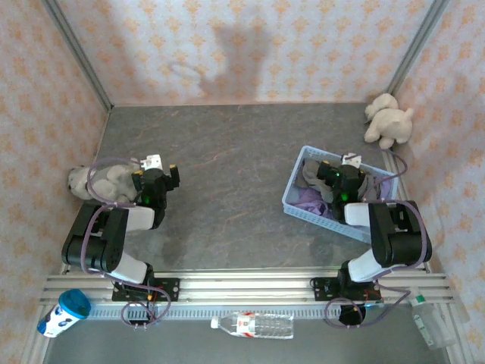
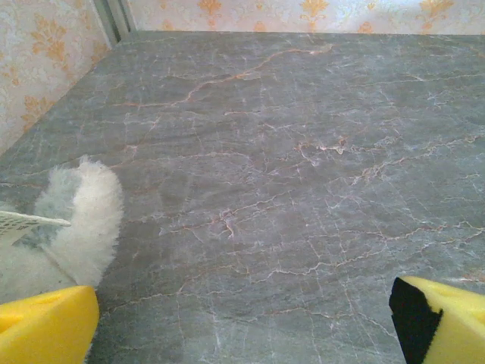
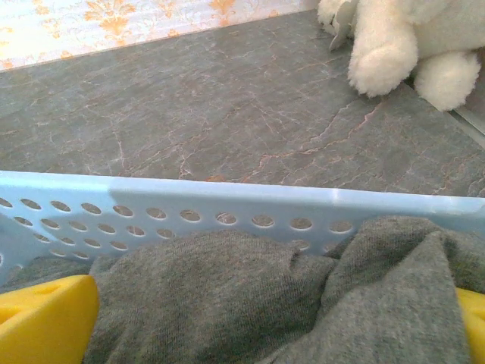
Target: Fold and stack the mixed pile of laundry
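Found the grey-olive garment [image 3: 227, 303] bunched inside the light blue mesh basket [image 3: 227, 199], pressed up against its holed far wall. Saw from above the lavender T-shirt [image 1: 309, 202] crumpled beside it in the same basket, toward the near-left corner. Judged both unfolded and unstacked.

Noted the right gripper [image 3: 258, 341] low over the basket, yellow fingers [image 3: 45, 322] spread wide with grey cloth between them and nothing clamped. Could not tell whether touching the cloth.

Made out the basket set askew on the right side of the dark marbled table [image 1: 227, 152], with a cream plush toy [image 3: 402, 45] beyond it in the far right corner.

Found the left gripper [image 2: 242, 334] well apart from the laundry, on the table's left side, fingers likewise wide apart, empty, over bare tabletop. Spotted a second plush toy [image 2: 76, 220] just beside its left finger.

Saw a plastic bottle [image 1: 254, 324] and a blue-lidded cup [image 1: 64, 312] lying at the near edge, in front of the arm bases.
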Tool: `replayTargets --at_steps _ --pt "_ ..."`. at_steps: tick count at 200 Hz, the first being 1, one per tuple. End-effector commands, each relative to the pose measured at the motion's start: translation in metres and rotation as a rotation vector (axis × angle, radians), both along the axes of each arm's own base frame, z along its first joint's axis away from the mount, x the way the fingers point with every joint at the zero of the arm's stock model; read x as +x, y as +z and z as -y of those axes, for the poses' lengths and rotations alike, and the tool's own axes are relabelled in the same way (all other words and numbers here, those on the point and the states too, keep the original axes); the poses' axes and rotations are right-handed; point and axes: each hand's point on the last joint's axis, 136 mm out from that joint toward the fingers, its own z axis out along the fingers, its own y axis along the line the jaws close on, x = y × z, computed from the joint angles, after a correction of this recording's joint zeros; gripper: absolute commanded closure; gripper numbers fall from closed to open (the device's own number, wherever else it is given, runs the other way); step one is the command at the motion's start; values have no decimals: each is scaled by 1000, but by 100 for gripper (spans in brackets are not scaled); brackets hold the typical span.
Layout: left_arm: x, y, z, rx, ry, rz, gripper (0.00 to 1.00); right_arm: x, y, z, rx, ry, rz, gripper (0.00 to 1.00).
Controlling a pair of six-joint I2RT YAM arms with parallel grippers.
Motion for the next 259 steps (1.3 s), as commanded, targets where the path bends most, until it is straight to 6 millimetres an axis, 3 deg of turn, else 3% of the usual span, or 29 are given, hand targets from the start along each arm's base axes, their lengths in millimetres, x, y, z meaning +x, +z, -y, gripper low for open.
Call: replayTargets --at_steps 1,259 --pt "5 6 -2 14 3 8 0 -2 -1 9 -24 -30 5 1" --pt "5 5 -3 2 -2 5 0 -1 -1 9 -18 -29 3 1"
